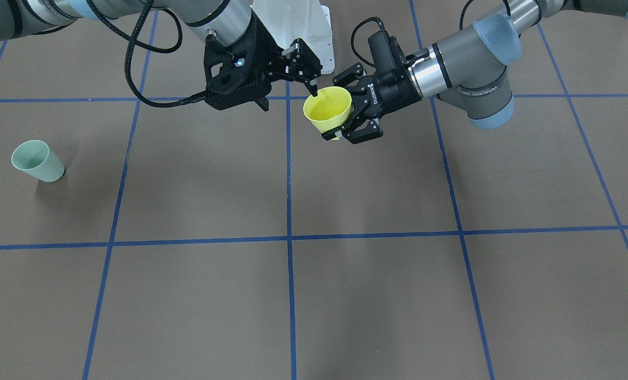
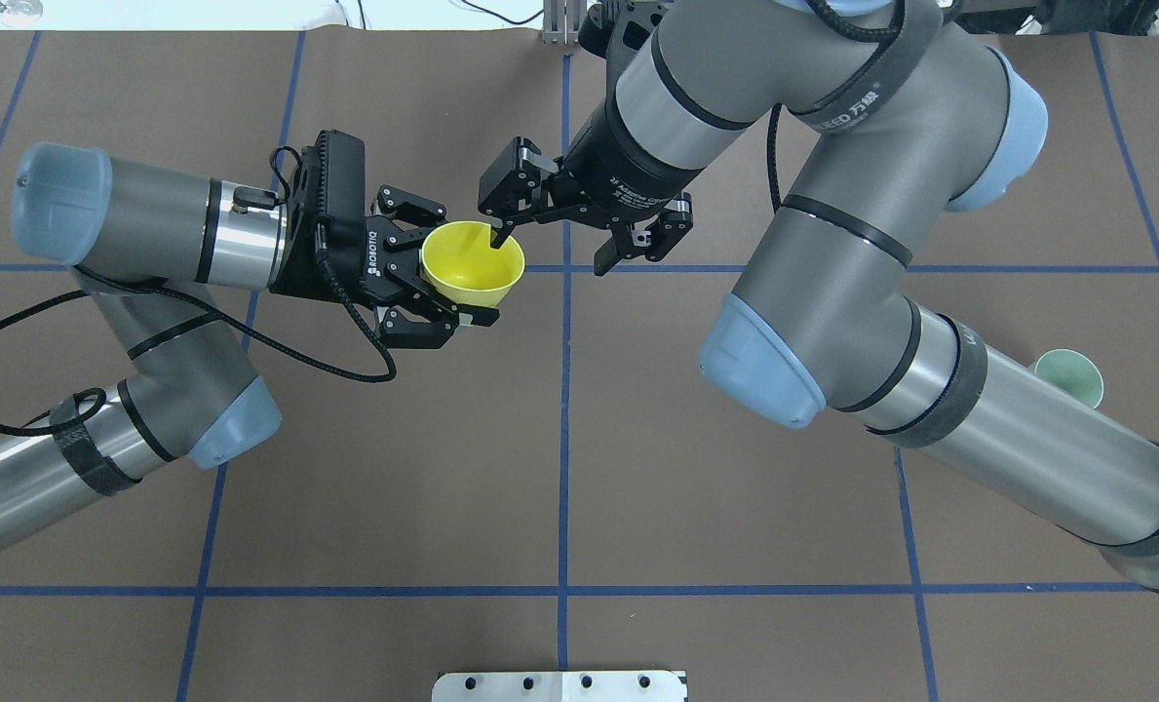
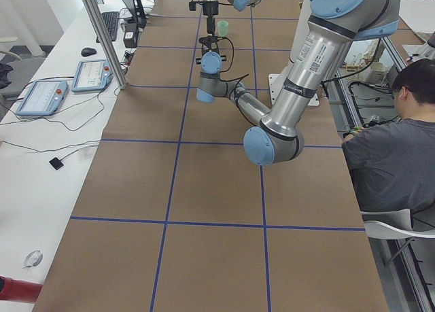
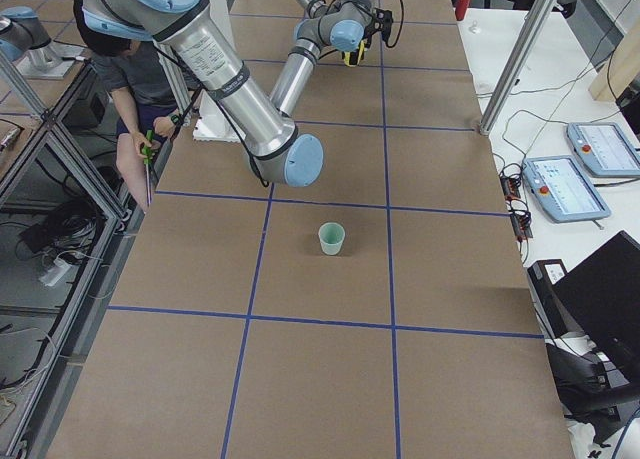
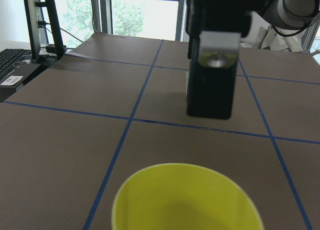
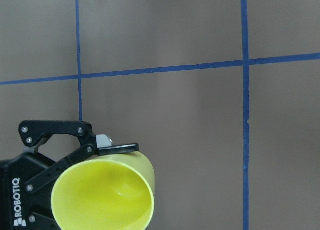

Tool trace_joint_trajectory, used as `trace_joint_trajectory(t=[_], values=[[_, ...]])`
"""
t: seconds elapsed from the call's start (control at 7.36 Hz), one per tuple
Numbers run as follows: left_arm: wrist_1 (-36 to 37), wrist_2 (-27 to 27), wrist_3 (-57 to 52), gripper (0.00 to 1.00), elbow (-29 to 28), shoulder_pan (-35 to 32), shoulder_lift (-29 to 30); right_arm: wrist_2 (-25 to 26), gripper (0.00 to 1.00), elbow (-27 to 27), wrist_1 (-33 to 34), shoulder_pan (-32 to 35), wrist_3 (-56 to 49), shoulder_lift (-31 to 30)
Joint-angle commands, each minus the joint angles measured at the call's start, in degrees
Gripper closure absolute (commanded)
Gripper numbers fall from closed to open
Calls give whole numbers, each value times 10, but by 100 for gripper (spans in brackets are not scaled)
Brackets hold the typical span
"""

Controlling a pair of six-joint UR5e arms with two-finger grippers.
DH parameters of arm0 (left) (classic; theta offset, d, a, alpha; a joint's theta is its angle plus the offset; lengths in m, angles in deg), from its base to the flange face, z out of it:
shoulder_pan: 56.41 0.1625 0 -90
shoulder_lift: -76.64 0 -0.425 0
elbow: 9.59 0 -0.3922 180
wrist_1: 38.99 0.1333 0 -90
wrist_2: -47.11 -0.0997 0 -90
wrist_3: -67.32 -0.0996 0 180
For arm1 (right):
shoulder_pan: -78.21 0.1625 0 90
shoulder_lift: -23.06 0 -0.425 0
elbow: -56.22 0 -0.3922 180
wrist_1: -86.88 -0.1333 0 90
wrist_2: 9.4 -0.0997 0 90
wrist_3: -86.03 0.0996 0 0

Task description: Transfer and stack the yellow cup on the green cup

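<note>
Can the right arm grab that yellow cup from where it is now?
Probably yes: the right gripper is open with one finger just above the yellow cup, whose rim the left gripper leaves free.

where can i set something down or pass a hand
Bare: the table on the operators' side, and between the green cup and the yellow cup. Crowded: around the yellow cup, held by the left gripper, open right gripper at its rim.

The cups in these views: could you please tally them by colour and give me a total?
yellow cup: 1
green cup: 1
Total: 2
</note>
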Motion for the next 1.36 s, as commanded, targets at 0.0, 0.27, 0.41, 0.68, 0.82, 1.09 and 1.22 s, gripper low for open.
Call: trace_joint_trajectory(t=[0.0, 0.27, 0.41, 0.68, 0.82, 1.09, 1.22], values=[[-19, -1, 1, 100, 1, 3, -2, 7, 2, -7, 0, -3, 13, 5], [-19, 0, 1, 100, 1, 3, -2, 47, 4, -7, 0, -25, 21, 4], [-19, 0, 1, 100, 1, 3, -1, 52, 4, -7, 0, -30, 22, 4], [-20, 0, 1, 100, 1, 3, -2, 67, 4, -7, 1, -42, 22, 2], [-21, 0, 1, 100, 1, 3, -2, 72, 4, -7, 2, -45, 23, 2], [-29, 0, 1, 100, 0, 4, -4, 79, 18, -7, 1, -47, 24, 2], [-29, 0, 1, 100, 0, 4, -5, 78, 32, -8, 1, -47, 24, 2]])
